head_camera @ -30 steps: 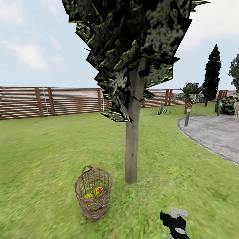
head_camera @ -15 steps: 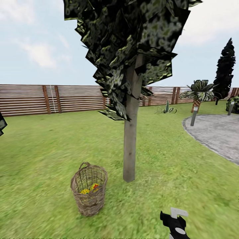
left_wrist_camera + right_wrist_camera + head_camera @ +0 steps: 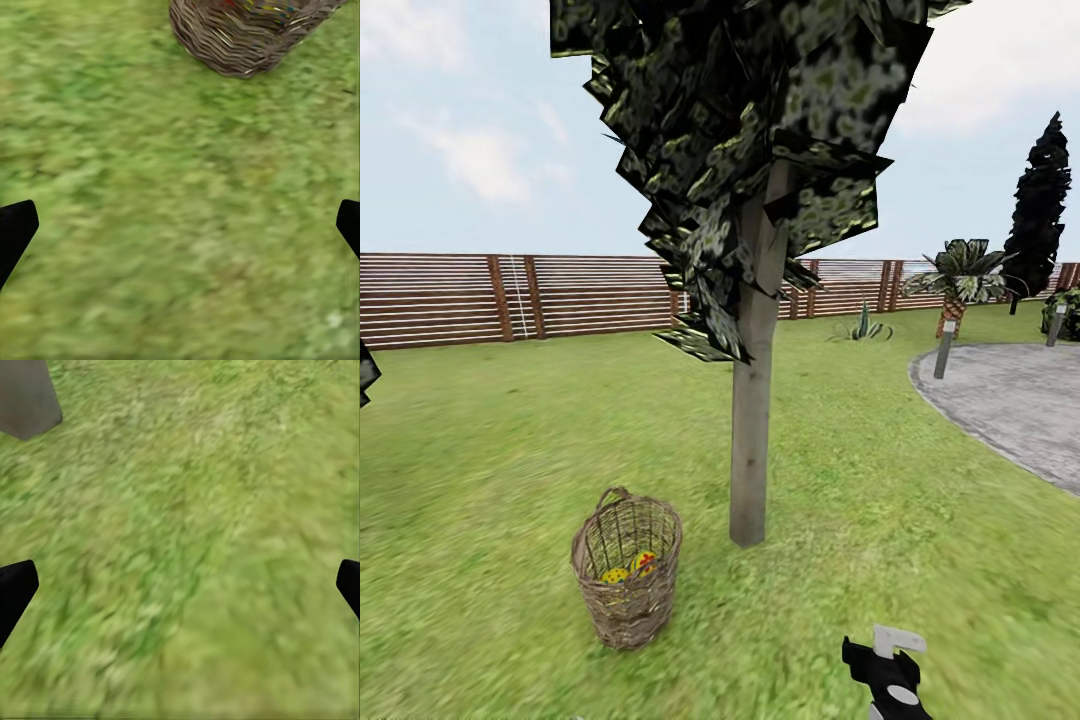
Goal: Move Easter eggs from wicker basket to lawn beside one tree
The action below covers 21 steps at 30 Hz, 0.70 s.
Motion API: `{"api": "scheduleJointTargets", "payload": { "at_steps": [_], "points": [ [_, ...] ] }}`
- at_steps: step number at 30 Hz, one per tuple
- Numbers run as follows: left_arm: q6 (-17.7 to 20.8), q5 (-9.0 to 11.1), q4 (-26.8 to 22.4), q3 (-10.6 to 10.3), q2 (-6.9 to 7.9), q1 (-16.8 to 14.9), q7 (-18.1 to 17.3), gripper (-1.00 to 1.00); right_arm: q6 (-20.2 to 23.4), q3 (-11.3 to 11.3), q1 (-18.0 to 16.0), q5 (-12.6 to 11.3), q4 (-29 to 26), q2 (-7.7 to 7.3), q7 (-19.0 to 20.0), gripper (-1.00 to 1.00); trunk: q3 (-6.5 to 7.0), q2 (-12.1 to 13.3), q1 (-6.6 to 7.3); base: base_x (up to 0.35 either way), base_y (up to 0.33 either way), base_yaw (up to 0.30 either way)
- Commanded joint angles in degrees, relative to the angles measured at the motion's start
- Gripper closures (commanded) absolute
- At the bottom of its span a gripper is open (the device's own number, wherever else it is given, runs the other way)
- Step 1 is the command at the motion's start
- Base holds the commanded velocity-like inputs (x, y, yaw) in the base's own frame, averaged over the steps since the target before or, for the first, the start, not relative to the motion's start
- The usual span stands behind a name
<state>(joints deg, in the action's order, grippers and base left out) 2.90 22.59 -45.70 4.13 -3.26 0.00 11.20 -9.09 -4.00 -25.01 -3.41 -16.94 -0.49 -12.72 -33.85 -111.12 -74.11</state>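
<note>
Nothing moved yet: eggs (image 3: pixel 630 568) sit in the wicker basket (image 3: pixel 626 580) on the lawn (image 3: pixel 480 480), just beside the tree (image 3: pixel 750 470). We've got both end effectors, left (image 3: pixel 180 229) and right (image 3: pixel 180 589), spread wide, empty. All three picks remain.

open lawn (image 3: pixel 920 560) across the lower right of the head view, tree (image 3: pixel 750 440) trunk upright at centre, wicker basket (image 3: pixel 626 580) just left of it, mouth unobstructed from above
</note>
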Motion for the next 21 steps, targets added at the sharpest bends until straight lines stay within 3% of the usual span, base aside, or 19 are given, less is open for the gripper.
{"api": "scheduleJointTargets", "payload": {
  "at_steps": [1,5,8,11,12,13,16,21],
  "points": [
    [0.4,0.4,-0.4,0.1,-0.03,0.0,0.2,-1.0,0.1,0.0,0.0,-0.3,-0.1,0.0,0.0,-1.0,-0.06,0.0,0.01,0.0,0.0,0.0],
    [5.3,0.3,-4.3,0.1,0.12,0.0,0.3,-1.0,8.3,0.9,0.0,-0.3,-5.2,0.04,-0.2,-1.0,-0.06,0.0,0.01,0.0,0.0,0.0],
    [15.1,0.4,-10.3,1.0,1.6,0.0,0.7,-1.0,20.5,1.3,0.0,-0.4,-13.0,0.08,-0.2,-1.0,-0.06,0.0,0.01,0.0,0.0,0.0],
    [20.2,0.4,-14.1,2.4,2.61,0.0,0.9,-1.0,27.6,1.4,-0.1,-0.4,-18.6,0.23,-0.2,-1.0,-0.06,0.0,0.01,0.0,0.0,0.0],
    [22.8,0.4,-15.9,3.1,2.94,-0.1,1.0,-1.0,30.6,1.5,-0.2,-0.4,-21.3,0.89,-0.3,-1.0,-0.06,0.0,0.01,0.0,0.0,0.0],
    [27.6,0.4,-18.3,4.1,3.29,-0.6,1.6,-1.0,34.8,2.0,-0.7,-0.3,-24.9,2.61,-0.4,-1.0,-0.06,0.0,0.01,0.0,0.0,0.0],
    [34.9,0.4,-20.6,6.5,4.28,-2.8,3.4,-1.0,40.9,3.7,-2.1,0.5,-28.1,5.26,-1.5,-1.0,-0.06,0.0,0.01,0.0,0.0,0.0],
    [40.8,0.5,-22.7,9.9,5.72,-6.0,4.7,-1.0,44.9,8.4,-3.5,1.3,-29.5,8.38,-5.1,-1.0,-0.06,0.0,0.01,0.0,0.0,0.0]
  ]
}}
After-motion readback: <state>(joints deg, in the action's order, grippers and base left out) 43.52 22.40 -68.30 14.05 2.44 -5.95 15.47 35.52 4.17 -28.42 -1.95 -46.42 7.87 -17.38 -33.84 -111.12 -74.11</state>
